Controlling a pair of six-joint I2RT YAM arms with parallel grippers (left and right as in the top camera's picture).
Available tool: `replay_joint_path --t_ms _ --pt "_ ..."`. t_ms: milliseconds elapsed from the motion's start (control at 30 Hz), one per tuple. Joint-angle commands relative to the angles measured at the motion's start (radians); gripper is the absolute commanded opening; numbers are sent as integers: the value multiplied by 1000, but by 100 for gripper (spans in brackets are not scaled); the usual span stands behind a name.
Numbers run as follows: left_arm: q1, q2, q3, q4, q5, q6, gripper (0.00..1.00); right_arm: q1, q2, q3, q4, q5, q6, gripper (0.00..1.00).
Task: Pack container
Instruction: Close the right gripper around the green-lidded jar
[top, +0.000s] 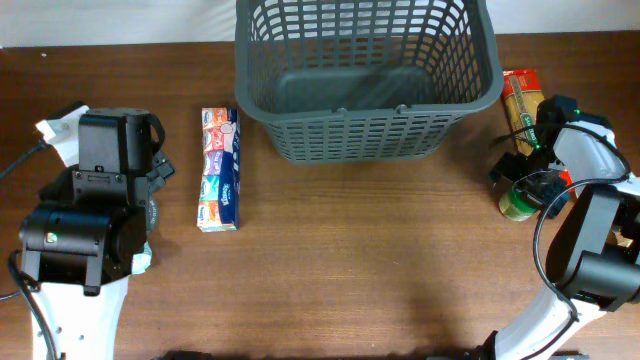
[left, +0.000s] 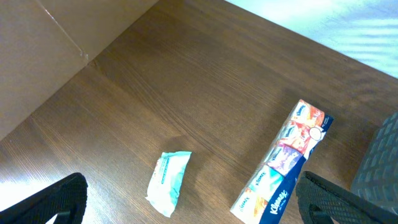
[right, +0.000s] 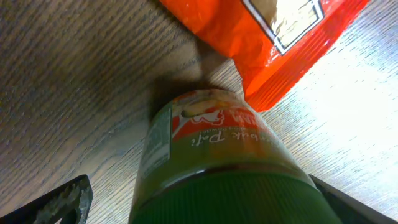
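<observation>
Standing upright at the far edge of the table (top: 350, 270), the basket (top: 365, 130) has an arm on each side, both claws spread wide.

Well left of the basket, the left gripper (left: 193, 202) hangs over the wood with its jaws fully apart and nothing between them. A small white-and-teal packet (left: 168, 183) lies below it. Just beside the basket's left front corner, a long tissue pack (top: 219, 170) lies flat. Near the basket's right wall lies an orange bag (top: 522, 100), with a green-lidded jar (top: 518, 203) standing just in front of it. The right gripper (right: 205, 208) is down at the jar, one finger on either side of the lid. I cannot tell whether the fingers touch it.
</observation>
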Motion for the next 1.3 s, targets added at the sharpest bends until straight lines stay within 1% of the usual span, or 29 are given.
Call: replay_joint_path --t_ms 0,500,1267 --pt "5 -8 14 -1 4 -6 100 5 16 -2 7 21 -4 99" --pt "5 -8 14 -1 4 -6 100 4 18 -5 31 21 -30 99" --pt "5 -8 14 -1 4 -6 100 3 18 -18 48 24 -30 99"
